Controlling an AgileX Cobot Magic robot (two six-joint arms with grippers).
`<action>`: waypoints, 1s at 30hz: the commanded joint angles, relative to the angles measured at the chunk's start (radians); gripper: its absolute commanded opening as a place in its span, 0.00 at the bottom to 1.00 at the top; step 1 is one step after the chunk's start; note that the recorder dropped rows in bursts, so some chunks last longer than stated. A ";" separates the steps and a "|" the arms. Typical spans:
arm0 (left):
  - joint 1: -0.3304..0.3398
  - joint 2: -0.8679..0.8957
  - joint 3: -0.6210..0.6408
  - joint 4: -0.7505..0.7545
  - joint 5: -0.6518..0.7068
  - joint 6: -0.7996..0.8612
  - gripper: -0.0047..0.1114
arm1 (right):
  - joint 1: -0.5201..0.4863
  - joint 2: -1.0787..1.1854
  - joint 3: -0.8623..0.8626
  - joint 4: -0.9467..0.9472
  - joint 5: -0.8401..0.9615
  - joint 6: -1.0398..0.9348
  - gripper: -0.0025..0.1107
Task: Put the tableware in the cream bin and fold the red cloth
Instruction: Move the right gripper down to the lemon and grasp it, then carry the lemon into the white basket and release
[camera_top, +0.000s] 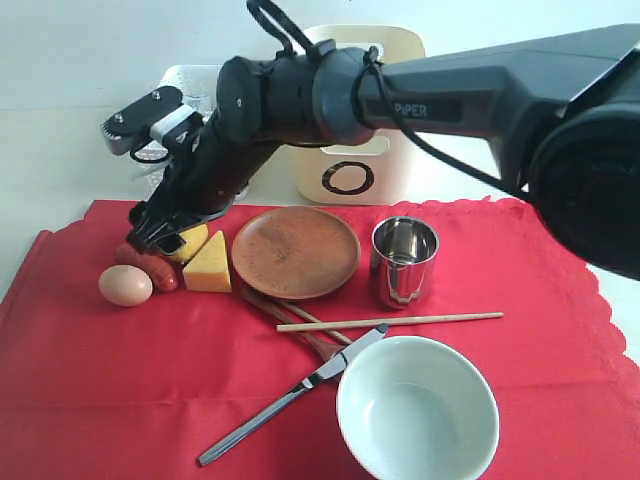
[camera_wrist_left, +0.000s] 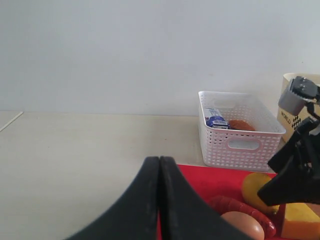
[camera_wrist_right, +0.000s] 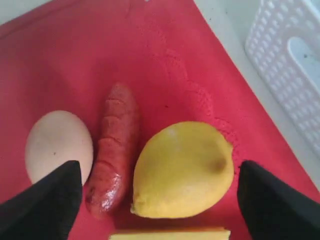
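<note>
Pale bowl (camera_top: 417, 410) nearest, lower right on red cloth (camera_top: 100, 400), beside plate (camera_top: 296, 252), cup (camera_top: 404, 262), knife (camera_top: 290, 397), chopsticks (camera_top: 390, 321) at centre. Looks breakable and slick; best pinched at rim. Right gripper (camera_top: 160, 232) jaws spread over lemon (camera_top: 192, 241), left gripper (camera_wrist_left: 159, 165) jaws pressed together. Cream bin (camera_top: 390, 180), upper centre, half hidden behind arm (camera_top: 450, 100).

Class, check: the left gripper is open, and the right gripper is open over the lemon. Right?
No: the left gripper is shut, its jaws pressed together, as the left wrist view shows. The right gripper is open over the lemon.
</note>
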 joint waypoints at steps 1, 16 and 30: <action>0.002 -0.006 0.001 -0.001 -0.005 -0.001 0.05 | 0.000 0.048 -0.008 -0.008 -0.101 -0.016 0.73; 0.002 -0.006 0.001 -0.001 -0.005 0.000 0.05 | -0.003 0.097 -0.008 -0.034 -0.147 -0.016 0.10; 0.002 -0.006 0.001 -0.001 -0.005 0.000 0.05 | -0.003 0.022 -0.008 -0.029 -0.106 -0.014 0.02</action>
